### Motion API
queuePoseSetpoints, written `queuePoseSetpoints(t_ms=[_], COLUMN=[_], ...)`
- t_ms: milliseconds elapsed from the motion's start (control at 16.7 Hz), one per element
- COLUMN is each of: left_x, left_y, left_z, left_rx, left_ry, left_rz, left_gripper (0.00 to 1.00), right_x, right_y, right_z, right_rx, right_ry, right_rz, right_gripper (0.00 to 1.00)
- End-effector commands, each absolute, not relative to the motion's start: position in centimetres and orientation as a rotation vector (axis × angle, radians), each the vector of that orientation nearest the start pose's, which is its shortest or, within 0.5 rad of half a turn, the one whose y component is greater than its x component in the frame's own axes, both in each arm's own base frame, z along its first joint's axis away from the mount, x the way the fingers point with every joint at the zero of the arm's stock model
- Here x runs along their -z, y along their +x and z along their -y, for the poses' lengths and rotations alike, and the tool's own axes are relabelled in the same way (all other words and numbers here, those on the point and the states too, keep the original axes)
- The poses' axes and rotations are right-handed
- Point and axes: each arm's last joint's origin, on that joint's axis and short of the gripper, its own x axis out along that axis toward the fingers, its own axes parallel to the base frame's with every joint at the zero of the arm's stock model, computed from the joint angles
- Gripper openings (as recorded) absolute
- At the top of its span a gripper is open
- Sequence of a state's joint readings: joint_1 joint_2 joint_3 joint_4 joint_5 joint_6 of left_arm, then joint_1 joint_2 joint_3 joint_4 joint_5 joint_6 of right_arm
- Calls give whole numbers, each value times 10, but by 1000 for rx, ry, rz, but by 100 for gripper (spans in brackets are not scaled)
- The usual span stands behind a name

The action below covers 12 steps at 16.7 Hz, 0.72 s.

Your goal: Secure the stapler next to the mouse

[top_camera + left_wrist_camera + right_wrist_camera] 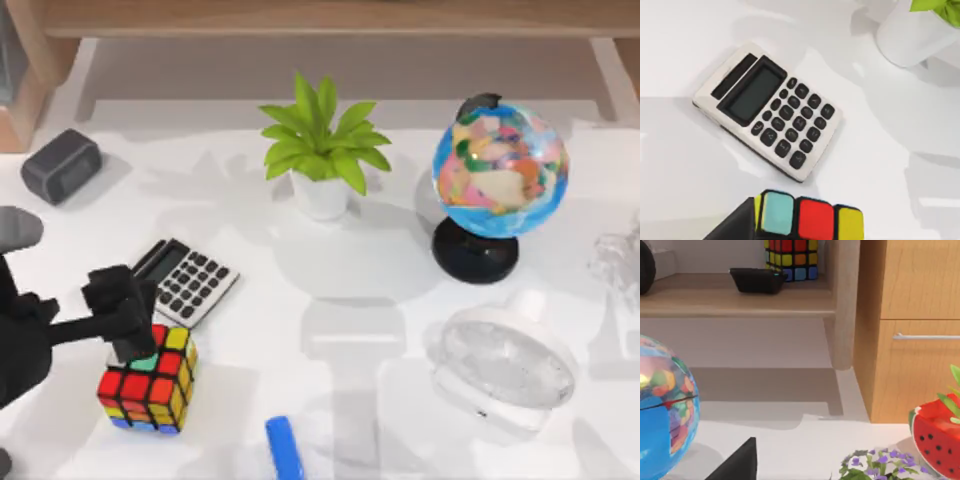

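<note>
While the left arm reached in from the table's left edge, its black two-finger left gripper (130, 335) hung over the top face of the multicoloured puzzle cube (150, 383); whether its fingers were spread or closed could not be told. Just beyond the cube lay the grey pocket calculator with dark keys (185, 281), apart from it. The small bright blue bar-shaped stapler (284, 447) rested on the white table (350, 300) at the near edge, right of the cube and untouched. A green potted plant in a white pot (322, 150) and a colourful globe on a black base (498, 170) stood farther back.
</note>
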State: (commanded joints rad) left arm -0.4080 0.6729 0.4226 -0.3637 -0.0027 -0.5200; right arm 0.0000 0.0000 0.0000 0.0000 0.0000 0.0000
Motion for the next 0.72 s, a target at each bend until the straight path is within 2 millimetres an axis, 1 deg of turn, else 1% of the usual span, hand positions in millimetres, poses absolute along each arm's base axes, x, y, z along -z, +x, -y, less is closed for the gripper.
queuePoseSetpoints(t_ms=[180,360,540,720], left_x=[-208,-205,-190,-170], left_y=[159,168,169,164], left_z=[103,151,195,228], left_rx=[191,107,-21,-151], left_ry=[-412,-401,-343,-269], left_rz=[-1000,-1241,-1412,-1511], left_gripper=[100,100,100,100], right_x=[-160,-160,-160,-160], right_y=[106,106,106,106], right_z=[1,1,1,1], right_rx=[0,0,0,0], right_ry=[0,0,0,0], right_rz=[0,0,0,0], right_gripper=[100,100,100,100])
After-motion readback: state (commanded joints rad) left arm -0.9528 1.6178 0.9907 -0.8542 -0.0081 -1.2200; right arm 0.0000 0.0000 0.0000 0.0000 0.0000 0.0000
